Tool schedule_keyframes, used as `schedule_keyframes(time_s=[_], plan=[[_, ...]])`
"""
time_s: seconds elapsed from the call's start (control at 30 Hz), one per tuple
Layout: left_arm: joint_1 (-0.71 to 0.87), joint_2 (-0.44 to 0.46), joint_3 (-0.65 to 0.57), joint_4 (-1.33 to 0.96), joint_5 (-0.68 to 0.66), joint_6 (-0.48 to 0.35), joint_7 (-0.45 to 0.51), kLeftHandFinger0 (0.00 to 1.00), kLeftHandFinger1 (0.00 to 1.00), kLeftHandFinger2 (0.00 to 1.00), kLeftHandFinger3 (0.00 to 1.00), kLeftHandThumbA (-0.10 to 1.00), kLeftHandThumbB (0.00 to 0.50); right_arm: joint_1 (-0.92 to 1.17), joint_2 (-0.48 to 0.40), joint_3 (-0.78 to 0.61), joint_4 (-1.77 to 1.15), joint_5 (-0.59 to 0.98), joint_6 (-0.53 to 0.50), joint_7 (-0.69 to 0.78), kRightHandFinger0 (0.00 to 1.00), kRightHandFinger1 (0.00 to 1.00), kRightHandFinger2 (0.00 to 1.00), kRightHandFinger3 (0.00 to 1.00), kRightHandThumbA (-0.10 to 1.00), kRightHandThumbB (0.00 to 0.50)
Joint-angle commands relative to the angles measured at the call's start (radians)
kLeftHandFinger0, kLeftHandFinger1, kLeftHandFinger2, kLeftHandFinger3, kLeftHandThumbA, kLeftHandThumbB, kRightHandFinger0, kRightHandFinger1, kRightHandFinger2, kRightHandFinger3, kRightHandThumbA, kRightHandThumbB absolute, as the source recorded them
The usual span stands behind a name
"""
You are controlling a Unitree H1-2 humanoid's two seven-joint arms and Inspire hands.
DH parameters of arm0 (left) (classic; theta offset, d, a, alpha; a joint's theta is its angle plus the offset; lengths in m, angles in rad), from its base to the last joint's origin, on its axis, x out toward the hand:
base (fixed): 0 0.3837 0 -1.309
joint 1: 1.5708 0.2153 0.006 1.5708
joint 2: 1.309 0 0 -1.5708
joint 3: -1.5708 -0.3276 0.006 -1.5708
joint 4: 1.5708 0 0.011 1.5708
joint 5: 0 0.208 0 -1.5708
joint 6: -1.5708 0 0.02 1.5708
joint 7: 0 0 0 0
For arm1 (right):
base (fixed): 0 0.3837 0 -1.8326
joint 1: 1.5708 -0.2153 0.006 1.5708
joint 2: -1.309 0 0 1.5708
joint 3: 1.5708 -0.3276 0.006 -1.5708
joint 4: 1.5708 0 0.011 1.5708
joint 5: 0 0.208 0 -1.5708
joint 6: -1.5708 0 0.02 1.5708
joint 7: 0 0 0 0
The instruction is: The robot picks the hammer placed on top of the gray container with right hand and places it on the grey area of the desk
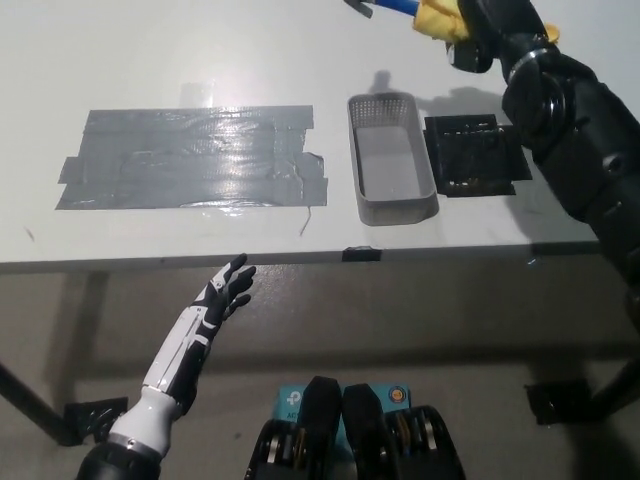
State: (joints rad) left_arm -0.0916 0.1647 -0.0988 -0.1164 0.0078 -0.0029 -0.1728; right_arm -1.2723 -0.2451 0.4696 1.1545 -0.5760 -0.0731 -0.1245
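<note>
My black right hand [490, 30] is shut on the hammer [415, 12], whose yellow and blue handle shows at the picture's top edge, lifted well above the table. The hammer's head is partly cut off by the frame. The gray container [391, 172] sits empty on the white desk, below and left of the hand. The grey taped area [190, 157] lies to the container's left. My white left hand [225, 293] rests open below the desk's front edge at the lower left.
A black square mat [472, 154] lies on the desk just right of the container. The desk's front edge [300, 260] runs across the middle of the picture.
</note>
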Motion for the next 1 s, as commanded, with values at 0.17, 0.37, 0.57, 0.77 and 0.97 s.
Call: schedule_keyframes(time_s=[0.17, 0.37, 0.57, 0.77, 0.97], plan=[[-0.016, 0.011, 0.007, -0.043, -0.01, 0.013, -0.017, 1.0, 1.0, 1.0, 1.0, 1.0, 0.136, -0.153, 0.094, 0.003, 0.015, -0.018, -0.077, -0.086, 0.0, 0.43, 0.82, 0.81, -0.1, 0.161], [-0.021, 0.01, 0.0, -0.047, 0.005, 0.015, -0.018, 1.0, 1.0, 1.0, 1.0, 1.0, 0.159, -0.182, 0.227, -0.002, 0.044, -0.012, -0.064, -0.089, 0.0, 0.42, 0.81, 0.8, -0.1, 0.162], [-0.021, 0.012, -0.018, -0.057, 0.014, 0.003, -0.03, 1.0, 1.0, 1.0, 1.0, 1.0, 0.128, -0.213, 0.328, -0.002, 0.133, -0.015, -0.031, -0.112, 0.0, 0.38, 0.75, 0.79, -0.1, 0.177], [-0.017, 0.006, -0.027, -0.069, 0.033, -0.007, -0.019, 1.0, 1.0, 1.0, 1.0, 1.0, 0.144, -0.223, 0.388, -0.004, 0.193, -0.009, -0.015, -0.102, 0.0, 0.39, 0.76, 0.73, -0.1, 0.194], [-0.006, -0.034, -0.013, -0.065, 0.061, -0.045, 0.03, 1.0, 1.0, 1.0, 1.0, 1.0, 0.147, -0.191, 0.432, -0.009, 0.23, 0.0, 0.005, -0.092, 0.0, 0.39, 0.79, 0.76, -0.1, 0.186]])
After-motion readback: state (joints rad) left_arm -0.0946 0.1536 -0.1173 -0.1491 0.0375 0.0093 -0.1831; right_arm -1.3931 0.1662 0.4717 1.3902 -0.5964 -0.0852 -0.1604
